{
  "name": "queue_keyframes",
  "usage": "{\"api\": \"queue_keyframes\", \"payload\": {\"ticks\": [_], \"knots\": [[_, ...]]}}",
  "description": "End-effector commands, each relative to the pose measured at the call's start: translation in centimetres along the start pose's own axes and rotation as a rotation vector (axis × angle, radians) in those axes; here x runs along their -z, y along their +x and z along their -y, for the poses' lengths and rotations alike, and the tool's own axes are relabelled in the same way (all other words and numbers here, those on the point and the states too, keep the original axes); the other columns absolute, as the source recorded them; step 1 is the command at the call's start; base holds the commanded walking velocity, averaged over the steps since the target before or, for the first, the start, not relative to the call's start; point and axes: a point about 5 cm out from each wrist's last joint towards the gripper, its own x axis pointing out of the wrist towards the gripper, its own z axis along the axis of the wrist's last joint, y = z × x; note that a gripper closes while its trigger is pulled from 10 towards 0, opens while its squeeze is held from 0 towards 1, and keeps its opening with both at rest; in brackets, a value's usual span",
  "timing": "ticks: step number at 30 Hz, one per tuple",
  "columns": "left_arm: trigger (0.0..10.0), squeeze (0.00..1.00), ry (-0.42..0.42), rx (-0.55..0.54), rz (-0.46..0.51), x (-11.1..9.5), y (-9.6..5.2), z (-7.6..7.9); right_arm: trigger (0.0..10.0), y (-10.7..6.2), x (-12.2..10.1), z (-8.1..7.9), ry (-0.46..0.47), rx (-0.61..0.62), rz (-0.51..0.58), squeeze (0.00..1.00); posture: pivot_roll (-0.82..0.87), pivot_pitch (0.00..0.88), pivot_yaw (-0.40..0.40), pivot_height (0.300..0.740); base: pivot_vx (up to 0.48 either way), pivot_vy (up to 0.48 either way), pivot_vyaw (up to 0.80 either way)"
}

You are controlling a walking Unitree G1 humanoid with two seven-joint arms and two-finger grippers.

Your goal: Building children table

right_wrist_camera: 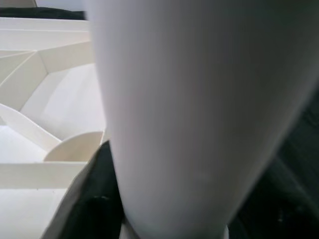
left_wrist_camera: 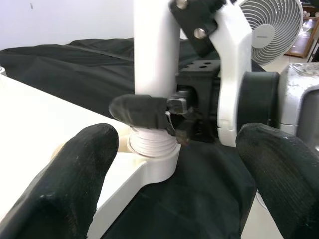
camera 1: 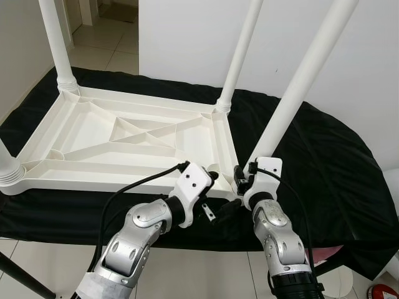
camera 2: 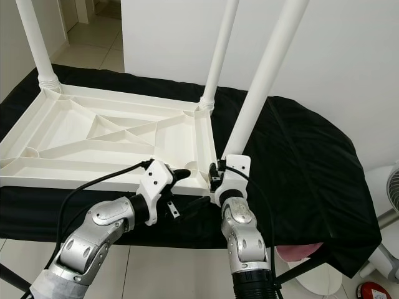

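Nearest the camera, the two silver arms reach forward over the near edge of a black cloth [camera 1: 324,162]. The right gripper [left_wrist_camera: 149,113] is clamped on the near-right table leg [camera 1: 298,87] just above its ribbed collar, one black finger wrapped across the front of the white tube; in the right wrist view the leg [right_wrist_camera: 199,114] stands directly against the camera. The left gripper [camera 1: 215,177] sits just to the left of that same corner, its fingers [left_wrist_camera: 60,184] spread wide on either side of the corner socket and holding nothing. The leg stands in the near-right corner socket of the upturned white children's table top [camera 1: 100,134], which lies ribbed underside up on the cloth. Farther off, two more legs rise from the far-right [camera 1: 240,53] and far-left [camera 1: 56,43] corners, and a fourth collar [camera 1: 9,168] shows at the near-left corner. A white fan [left_wrist_camera: 271,27] stands beyond, to the right. No legible writing appears.
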Motion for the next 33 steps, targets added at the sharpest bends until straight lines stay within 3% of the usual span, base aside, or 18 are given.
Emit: {"api": "queue_keyframes", "payload": {"ticks": [1,8,10,12,13,14,15,21,33], "knots": [[10.0,0.0,0.007,-0.05,-0.008,0.2,0.4,0.0,10.0,-0.4,0.7,1.0,0.017,0.025,-0.022,1.0,0.01,0.0,-0.155,0.74,0.0,0.0,0.0],[10.0,0.0,0.006,-0.043,-0.004,0.1,0.6,0.2,10.0,-0.6,0.3,1.8,0.029,-0.041,0.006,1.0,0.01,0.0,-0.157,0.74,0.0,0.0,0.0],[10.0,0.0,0.003,-0.037,0.001,0.1,0.7,0.4,10.0,-0.7,0.1,2.4,-0.004,-0.178,0.034,1.0,0.01,0.0,-0.157,0.74,0.0,0.0,0.0],[10.0,0.0,0.003,-0.037,0.001,0.1,0.7,0.4,10.0,-0.7,0.1,2.4,-0.004,-0.178,0.034,1.0,0.01,0.0,-0.157,0.74,0.0,0.0,0.0],[10.0,0.0,0.002,-0.036,0.003,0.0,0.8,0.4,10.0,-0.6,-0.1,2.8,-0.025,-0.236,0.04,1.0,0.01,0.0,-0.157,0.74,0.0,0.0,0.0],[10.0,0.0,0.0,-0.034,0.006,0.0,0.9,0.5,10.0,-0.6,-0.1,3.2,-0.064,-0.334,0.044,0.0,0.01,0.0,-0.154,0.74,0.0,0.0,0.0],[10.0,0.0,0.0,-0.033,0.008,-0.1,0.9,0.5,10.0,-0.5,-0.2,3.5,-0.098,-0.407,0.048,0.0,0.01,0.0,-0.15,0.74,0.0,0.0,0.0],[10.0,0.0,0.003,-0.034,0.01,-0.1,1.0,0.4,10.0,-0.2,-0.1,3.9,-0.135,-0.563,0.042,0.0,0.02,0.0,-0.148,0.74,0.0,0.0,0.0],[10.0,0.0,0.009,-0.038,0.013,-0.3,1.0,0.3,10.0,1.9,0.8,3.2,-0.193,-0.708,-0.002,0.0,0.04,0.0,-0.151,0.74,0.0,0.0,0.0]]}}
